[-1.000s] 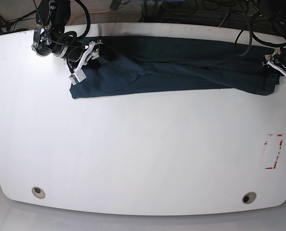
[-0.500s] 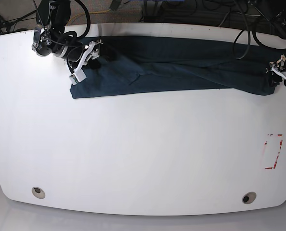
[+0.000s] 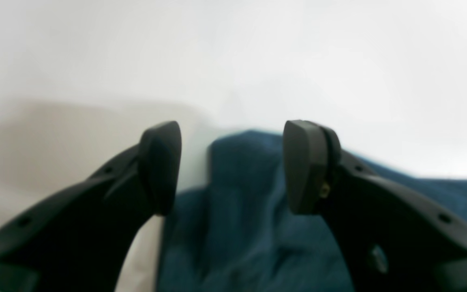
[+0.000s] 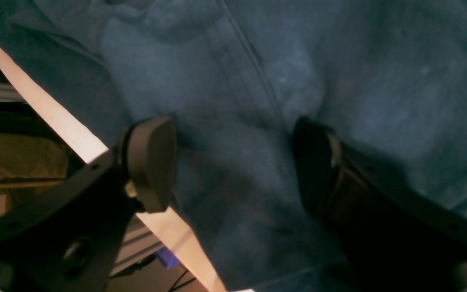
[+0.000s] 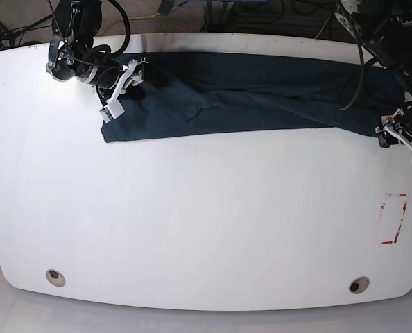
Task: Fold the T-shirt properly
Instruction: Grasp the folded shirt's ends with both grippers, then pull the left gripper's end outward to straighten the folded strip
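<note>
The shirt lies along the bench's far edge; both arms' fingers are spread, gripping nothing.

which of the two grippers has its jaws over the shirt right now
The right gripper, open over the T-shirt at its far-table end. The left gripper hangs just off the other end.

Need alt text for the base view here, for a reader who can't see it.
A dark T-shirt lies folded lengthwise along the far edge of a white table. The right gripper rests at one end, the left gripper at the other, jaws open.
</note>
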`<state>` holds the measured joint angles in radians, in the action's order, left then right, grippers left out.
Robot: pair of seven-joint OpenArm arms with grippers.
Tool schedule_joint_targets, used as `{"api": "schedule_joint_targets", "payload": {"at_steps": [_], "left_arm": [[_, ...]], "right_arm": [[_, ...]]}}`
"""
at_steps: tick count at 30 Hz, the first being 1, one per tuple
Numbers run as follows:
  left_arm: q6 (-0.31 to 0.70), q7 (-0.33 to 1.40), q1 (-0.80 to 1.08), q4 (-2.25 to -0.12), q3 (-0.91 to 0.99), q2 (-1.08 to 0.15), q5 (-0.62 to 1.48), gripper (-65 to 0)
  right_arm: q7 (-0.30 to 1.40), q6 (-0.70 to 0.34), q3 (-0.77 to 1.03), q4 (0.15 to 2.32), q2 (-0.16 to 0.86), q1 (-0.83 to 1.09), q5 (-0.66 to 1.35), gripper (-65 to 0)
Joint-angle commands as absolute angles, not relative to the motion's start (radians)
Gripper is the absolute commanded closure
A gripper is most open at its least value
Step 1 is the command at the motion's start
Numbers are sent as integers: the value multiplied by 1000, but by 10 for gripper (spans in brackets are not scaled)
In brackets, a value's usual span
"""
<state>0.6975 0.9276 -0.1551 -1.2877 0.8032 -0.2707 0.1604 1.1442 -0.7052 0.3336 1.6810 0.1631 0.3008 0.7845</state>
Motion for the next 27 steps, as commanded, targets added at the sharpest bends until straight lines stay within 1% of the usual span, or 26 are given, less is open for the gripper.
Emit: {"api": "schedule_joint_targets", "payload": {"at_steps": [1, 5, 9, 13, 16, 27], "left_arm": [[698, 900, -196, -1247, 782, -292, 157, -372], [698, 854, -205, -1207, 739, -295, 150, -372], [698, 851, -205, -1198, 710, -309, 120, -372], [698, 851, -202, -1164, 713, -317, 114, -372], [698, 851, -170, -1152, 714, -354, 120, -372], [698, 849, -139, -1150, 705, -361, 120, -371]], "right_arm": [[1179, -698, 335, 1681, 170, 306, 739, -436], [1179, -698, 335, 1681, 168, 306, 739, -436], [1179, -698, 341, 1681, 165, 308, 739, -436], [1179, -698, 374, 1681, 162, 311, 739, -436], [1179, -698, 380, 1681, 162, 312, 739, -436], [1179, -698, 377, 1681, 162, 306, 739, -436]]}}
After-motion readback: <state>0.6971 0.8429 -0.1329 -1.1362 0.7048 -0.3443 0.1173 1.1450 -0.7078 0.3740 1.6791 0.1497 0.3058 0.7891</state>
